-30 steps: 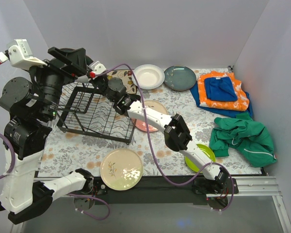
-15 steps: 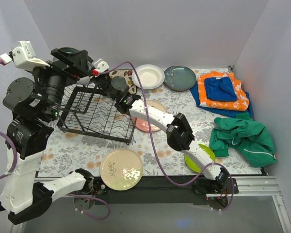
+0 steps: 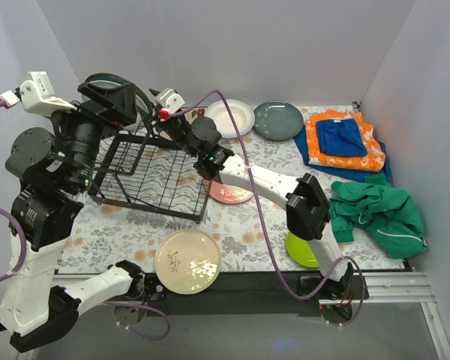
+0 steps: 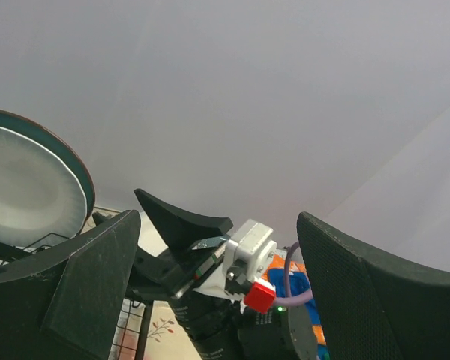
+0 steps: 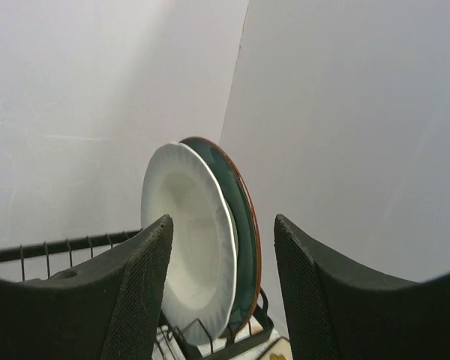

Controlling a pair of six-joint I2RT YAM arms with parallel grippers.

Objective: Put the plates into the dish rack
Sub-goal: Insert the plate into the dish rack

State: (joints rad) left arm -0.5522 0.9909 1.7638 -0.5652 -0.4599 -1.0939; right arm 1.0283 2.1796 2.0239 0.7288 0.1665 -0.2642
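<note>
Near edge: cream sprig plate (image 3: 187,261) and lime green plate (image 3: 304,253), flat on table (image 3: 247,232). Midway: pink-cream plate (image 3: 236,196), flat, beside dish rack (image 3: 146,180). Standing at one end of the rack: white deep plate (image 5: 191,255) against dark blue-grey plate (image 5: 246,240). Right gripper (image 5: 223,221) spread, empty, facing them. Left gripper (image 4: 217,217) spread wide, empty. Far edge: second white deep plate (image 3: 229,118), second dark plate (image 3: 278,120), flat.

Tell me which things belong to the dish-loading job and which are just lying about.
Job: black wire dish rack; round ceramic plates: racked white, racked teal, deep white, blue-grey, pink, cream, lime.
Lying about: folded orange-blue cloths; crumpled green garment.
</note>
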